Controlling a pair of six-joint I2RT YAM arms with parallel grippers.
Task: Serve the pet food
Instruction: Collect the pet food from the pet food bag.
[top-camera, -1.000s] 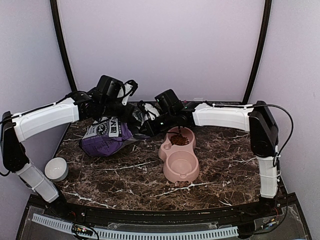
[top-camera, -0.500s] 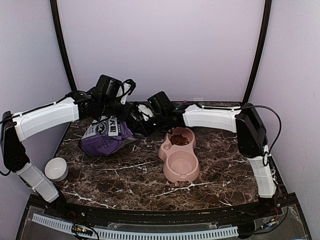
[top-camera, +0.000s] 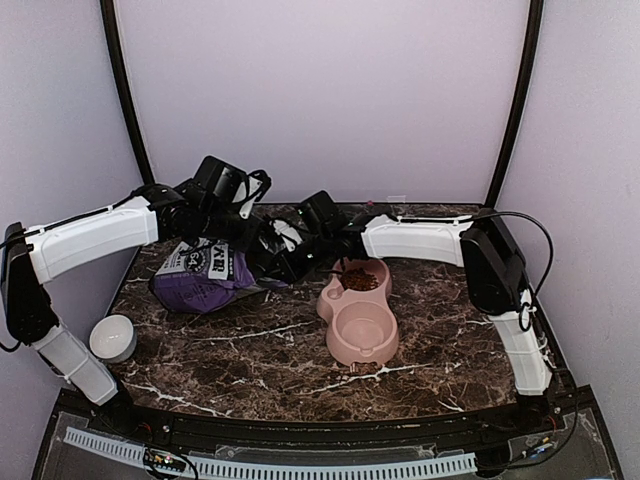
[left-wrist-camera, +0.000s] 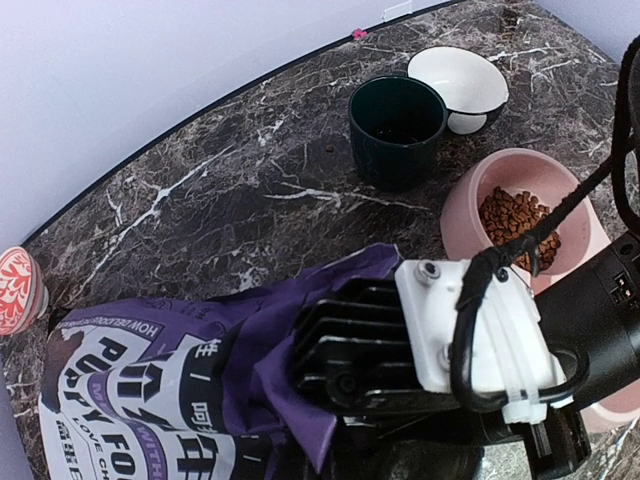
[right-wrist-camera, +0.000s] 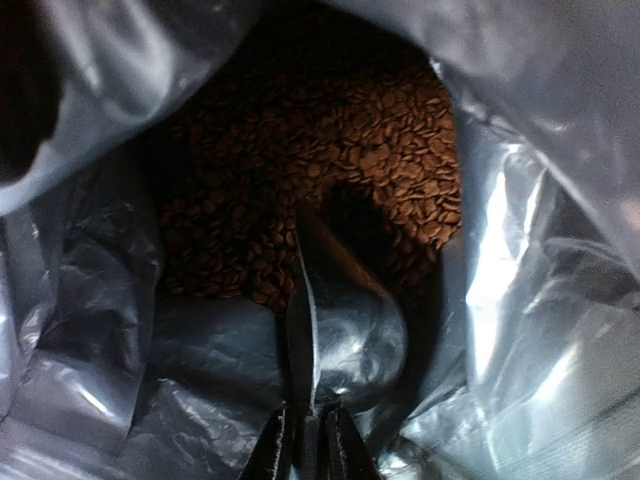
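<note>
The reddish-brown kibble pellets (right-wrist-camera: 350, 170) heap mid-frame inside the purple-and-grey printed bag (top-camera: 205, 280); some already fill the upper cup of the pink double bowl (top-camera: 362, 332). Scooping is in hand: the right claw (right-wrist-camera: 305, 445) pinches the silver metal scoop (right-wrist-camera: 345, 320) just over the heap, and the left claw (top-camera: 248, 238), closed, apparently holds the bag's mouth. Next, dig in and lift level.

On marble table (top-camera: 250, 352) — purple bag (top-camera: 200, 283), pink bowl (top-camera: 362, 358).

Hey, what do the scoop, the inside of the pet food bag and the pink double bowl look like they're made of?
Scoop: looks like polished metal, mirror-bright with sharp reflections.
Bag lining: probably metallised plastic film, silvery, glossy and crinkled.
Pink double bowl: likely moulded plastic, smooth, even in colour, with a soft sheen.
</note>
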